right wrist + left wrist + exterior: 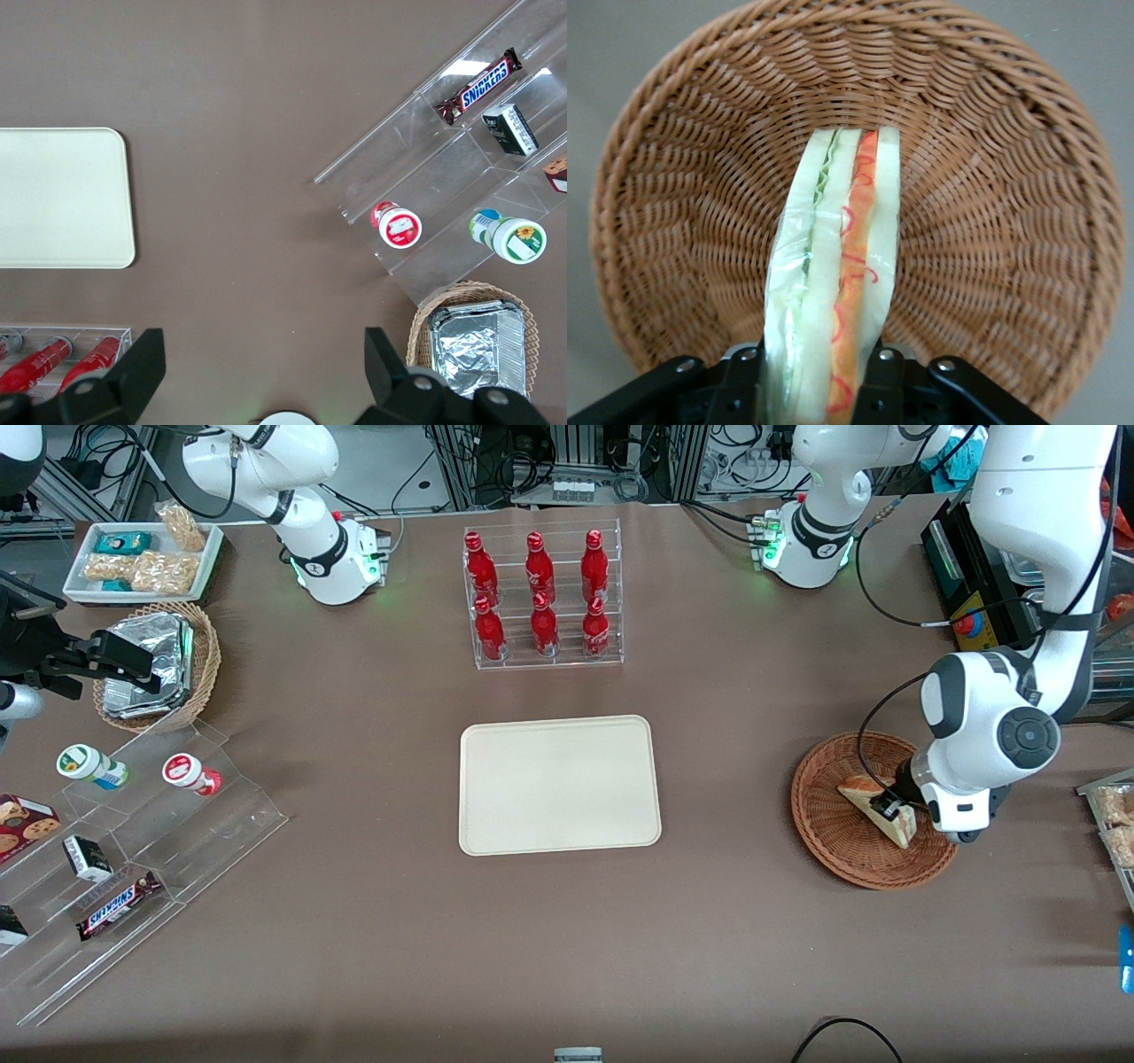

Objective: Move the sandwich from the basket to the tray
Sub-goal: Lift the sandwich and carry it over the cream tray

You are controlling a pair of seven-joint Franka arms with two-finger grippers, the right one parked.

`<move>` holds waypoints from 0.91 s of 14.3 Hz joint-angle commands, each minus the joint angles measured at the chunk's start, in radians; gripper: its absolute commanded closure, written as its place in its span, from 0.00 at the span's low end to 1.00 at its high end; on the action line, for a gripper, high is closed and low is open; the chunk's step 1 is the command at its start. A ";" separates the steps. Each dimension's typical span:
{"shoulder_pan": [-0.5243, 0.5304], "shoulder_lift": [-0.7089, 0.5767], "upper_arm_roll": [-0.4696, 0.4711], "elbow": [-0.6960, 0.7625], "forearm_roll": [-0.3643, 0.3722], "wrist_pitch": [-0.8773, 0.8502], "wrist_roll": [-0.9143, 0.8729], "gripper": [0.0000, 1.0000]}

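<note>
The sandwich point(861, 789), a pale bread wedge in clear wrap with green and red filling, lies in the reddish-brown wicker basket point(833, 846) toward the working arm's end of the table. My left gripper point(890, 808) is down in the basket, shut on the sandwich across its layers. In the left wrist view the black fingers point(882, 382) press both sides of the sandwich point(842, 257), with the basket point(700, 177) under it. The cream tray point(558, 784) lies bare at the table's middle and also shows in the right wrist view point(62, 195).
A clear rack of red bottles point(542, 598) stands farther from the front camera than the tray. Toward the parked arm's end are a stepped acrylic shelf with snacks point(133, 850), a tan basket of foil packets point(164, 664) and a white snack tray point(142, 558).
</note>
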 commanded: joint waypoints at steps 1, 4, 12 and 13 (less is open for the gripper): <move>-0.034 -0.063 -0.011 0.055 0.012 -0.154 0.038 0.91; -0.112 -0.096 -0.030 0.060 0.012 -0.199 0.135 0.92; -0.431 0.064 -0.051 0.277 -0.077 -0.250 0.301 1.00; -0.471 0.090 -0.051 0.308 -0.085 -0.248 0.269 1.00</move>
